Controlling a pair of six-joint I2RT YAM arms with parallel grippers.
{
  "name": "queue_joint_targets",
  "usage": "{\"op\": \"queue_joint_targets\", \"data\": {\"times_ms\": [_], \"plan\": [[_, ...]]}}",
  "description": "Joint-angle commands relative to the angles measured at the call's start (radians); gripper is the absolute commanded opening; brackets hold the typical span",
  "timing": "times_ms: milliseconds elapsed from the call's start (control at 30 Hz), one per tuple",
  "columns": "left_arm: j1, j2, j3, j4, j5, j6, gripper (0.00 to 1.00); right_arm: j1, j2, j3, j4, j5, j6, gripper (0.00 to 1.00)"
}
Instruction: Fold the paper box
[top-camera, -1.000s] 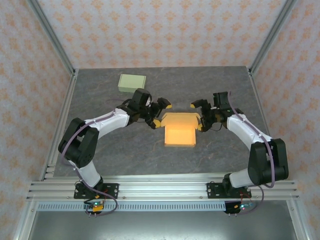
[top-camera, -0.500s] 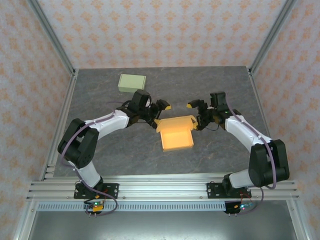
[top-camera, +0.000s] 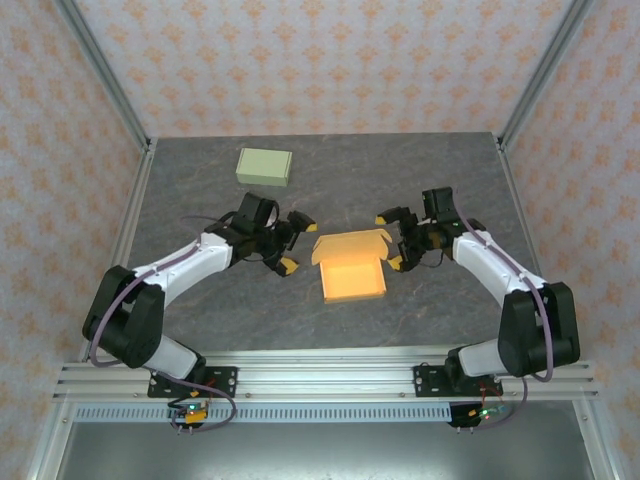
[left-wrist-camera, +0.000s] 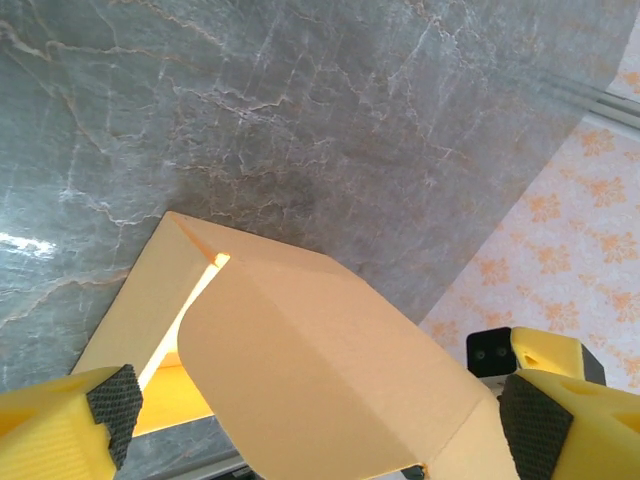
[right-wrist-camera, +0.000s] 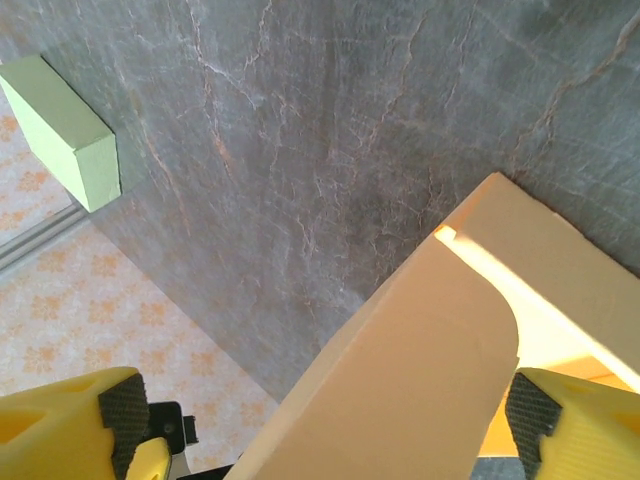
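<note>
While the orange paper box (top-camera: 352, 266) lies near the middle of the grey counter (top-camera: 200, 190), with flaps raised at its far end, my left gripper (top-camera: 297, 243) hangs a little to the left of it, jaws spread wide and gripping nothing. My right gripper (top-camera: 390, 240) is close beside the box's right edge, also spread (whether its lower finger touches the paper, I cannot tell). A pale green box (top-camera: 265, 166) sits well apart, toward the far left of the counter.
</note>
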Motion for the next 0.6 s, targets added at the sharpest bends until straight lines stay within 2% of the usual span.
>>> {"op": "queue_joint_targets", "data": {"times_ms": [0, 100, 233, 333, 400, 467, 567], "plan": [[-0.019, 0.002, 0.025, 0.024, -0.034, -0.036, 0.90, 0.016, 0.010, 0.029, 0.014, -0.019, 0.015, 0.90], [-0.039, 0.033, 0.037, 0.056, -0.031, -0.059, 0.82, 0.022, 0.014, 0.031, 0.018, -0.015, 0.017, 0.87], [-0.054, 0.078, 0.059, 0.085, -0.030, -0.062, 0.80, 0.022, 0.021, 0.031, 0.015, -0.022, 0.009, 0.86], [-0.058, 0.100, 0.075, 0.078, -0.033, -0.057, 0.80, 0.022, 0.019, 0.044, -0.024, -0.004, -0.026, 0.92], [-0.059, 0.109, 0.078, 0.077, -0.034, -0.055, 0.80, 0.020, 0.022, 0.096, -0.134, 0.043, -0.120, 0.98], [-0.058, 0.110, 0.081, 0.065, -0.045, -0.047, 0.80, 0.020, 0.035, 0.176, -0.266, 0.123, -0.252, 1.00], [-0.058, 0.113, 0.086, 0.054, -0.063, -0.036, 0.80, 0.019, 0.063, 0.232, -0.354, 0.216, -0.362, 0.99]]}}
